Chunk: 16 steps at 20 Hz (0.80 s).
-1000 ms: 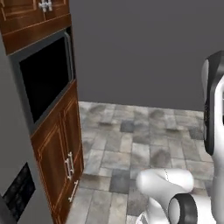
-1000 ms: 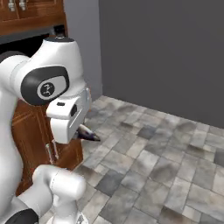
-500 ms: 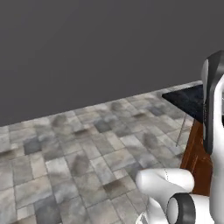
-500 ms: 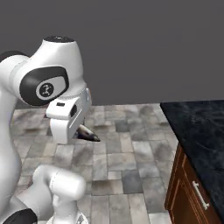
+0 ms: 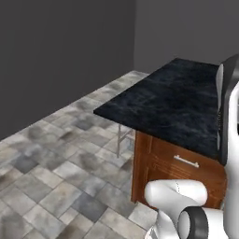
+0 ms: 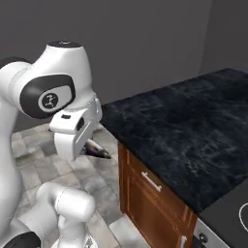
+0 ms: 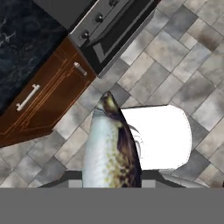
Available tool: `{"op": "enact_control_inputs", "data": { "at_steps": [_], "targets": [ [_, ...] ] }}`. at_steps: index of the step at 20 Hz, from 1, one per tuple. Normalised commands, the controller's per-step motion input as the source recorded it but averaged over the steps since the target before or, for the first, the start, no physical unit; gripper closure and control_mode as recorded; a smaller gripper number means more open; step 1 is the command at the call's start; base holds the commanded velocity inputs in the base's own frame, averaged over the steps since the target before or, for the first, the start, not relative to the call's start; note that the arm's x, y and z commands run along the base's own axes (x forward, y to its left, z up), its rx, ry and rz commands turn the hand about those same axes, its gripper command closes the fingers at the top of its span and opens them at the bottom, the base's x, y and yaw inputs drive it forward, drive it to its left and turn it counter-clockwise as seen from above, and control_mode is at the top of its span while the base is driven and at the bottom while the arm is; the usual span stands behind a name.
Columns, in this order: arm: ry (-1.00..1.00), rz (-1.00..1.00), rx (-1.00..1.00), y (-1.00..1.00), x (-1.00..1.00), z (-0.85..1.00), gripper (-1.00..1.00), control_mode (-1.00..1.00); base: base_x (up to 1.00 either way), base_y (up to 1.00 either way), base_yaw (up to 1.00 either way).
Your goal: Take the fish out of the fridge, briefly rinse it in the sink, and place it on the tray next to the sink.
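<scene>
The fish [image 7: 110, 148], dark-backed with a pale speckled belly, stands up the middle of the hand view with its pointed head toward the top. The finger tips show on either side of it. In the right base view the gripper [image 6: 87, 144] hangs below the white hand, shut on the fish [image 6: 99, 151], whose dark head sticks out to the right, level with the edge of the counter and above the floor. The fridge, the sink and the tray are out of view.
A black stone counter [image 5: 177, 107] on a brown cabinet [image 5: 172, 168] with a bar handle lies ahead to the right. A stove [image 7: 109, 22] adjoins the cabinet. Grey tiled floor [image 5: 56, 177] spreads to the left, bounded by dark walls.
The whole picture has swung: the camera turned away from the tall wooden cabinets, and the black counter has come into view. The fish stays in the shut gripper.
</scene>
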Motion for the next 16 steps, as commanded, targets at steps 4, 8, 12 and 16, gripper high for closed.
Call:
{"op": "enact_control_inputs", "data": {
  "at_steps": [4,8,12,16],
  "targets": [
    [0.0,0.0,0.0,0.0,0.0,0.0,1.0,1.0,0.29,-0.12,-0.78],
    [0.0,0.0,0.0,0.0,0.0,0.0,1.0,1.0,0.09,-0.26,-0.79],
    [0.0,0.0,0.0,0.0,0.0,0.0,1.0,1.0,-0.07,-0.47,-0.84],
    [0.0,0.0,0.0,0.0,0.0,0.0,1.0,1.0,-0.02,-0.5,-0.75]
  ]
}}
